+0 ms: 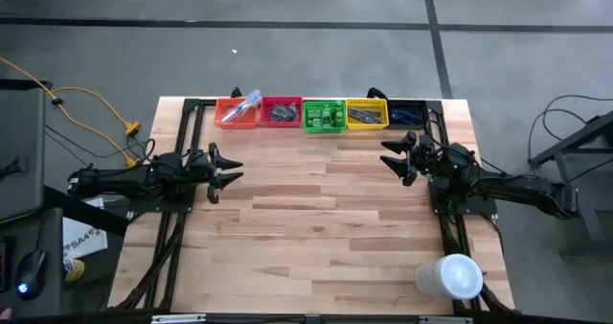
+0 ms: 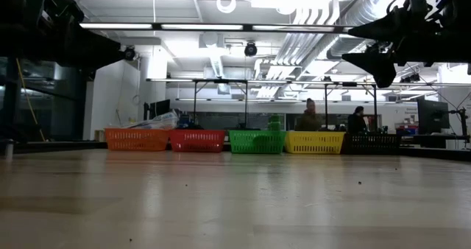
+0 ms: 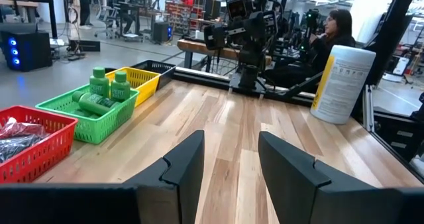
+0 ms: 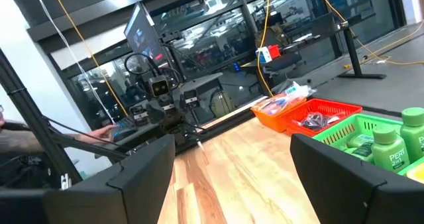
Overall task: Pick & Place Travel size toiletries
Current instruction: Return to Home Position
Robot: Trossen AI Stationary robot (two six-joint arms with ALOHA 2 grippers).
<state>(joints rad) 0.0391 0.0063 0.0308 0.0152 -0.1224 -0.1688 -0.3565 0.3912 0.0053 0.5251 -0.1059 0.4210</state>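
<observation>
The desk (image 1: 316,228) is carrying a row of bins (image 1: 280,124) along its far edge. The left gripper (image 1: 235,171) and right gripper (image 1: 388,156) are hovering at opposite sides, fingers spread, grasping nothing. The toiletries are sitting inside: green bottles (image 3: 109,85) in the green bin (image 3: 86,128), toothbrushes (image 1: 247,102) in the orange bin (image 1: 222,114). The dark bin (image 1: 407,113) is showing contents too small to tell.

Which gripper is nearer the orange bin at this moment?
Left. The left gripper hangs open over the table just in front of the orange bin, at the bin row's left end. The right gripper hangs open near the row's opposite end.
</observation>
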